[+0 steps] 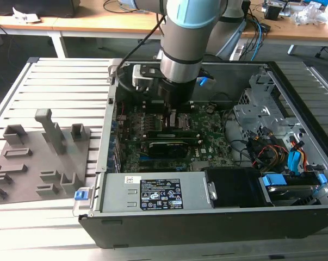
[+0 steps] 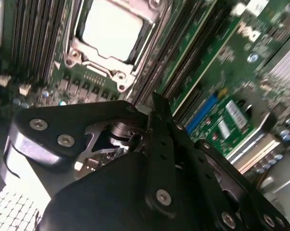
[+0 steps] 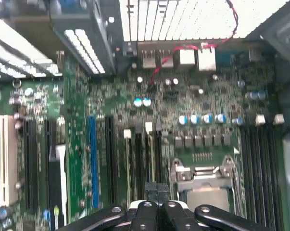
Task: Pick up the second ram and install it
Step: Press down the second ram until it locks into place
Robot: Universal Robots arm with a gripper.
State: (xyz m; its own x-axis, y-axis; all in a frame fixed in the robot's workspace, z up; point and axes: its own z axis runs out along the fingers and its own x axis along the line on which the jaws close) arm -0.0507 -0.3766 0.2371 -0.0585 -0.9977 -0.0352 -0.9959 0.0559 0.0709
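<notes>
My gripper point(image 1: 173, 120) is down inside the open computer case, over the dark green motherboard point(image 1: 207, 138). Right under it a long, thin green stick, the second ram point(image 1: 158, 133), stands on edge in the memory-slot area in front of the CPU socket. In the first wrist view the gripper point(image 3: 157, 191) has its black fingers pressed close together above the dark slots beside the CPU socket point(image 3: 202, 192). The second wrist view shows the gripper point(image 2: 154, 98) near the socket point(image 2: 113, 29). The ram itself is visible beside the fingers in both wrist views.
A black finned block point(image 1: 164, 148) lies just in front of the ram. A silver power supply point(image 1: 153, 193) fills the case's near side. A drive cage point(image 1: 261, 109) and coloured cables point(image 1: 272, 152) crowd the exterior view's right. A grey parts fixture point(image 1: 38, 152) lies outside at the left.
</notes>
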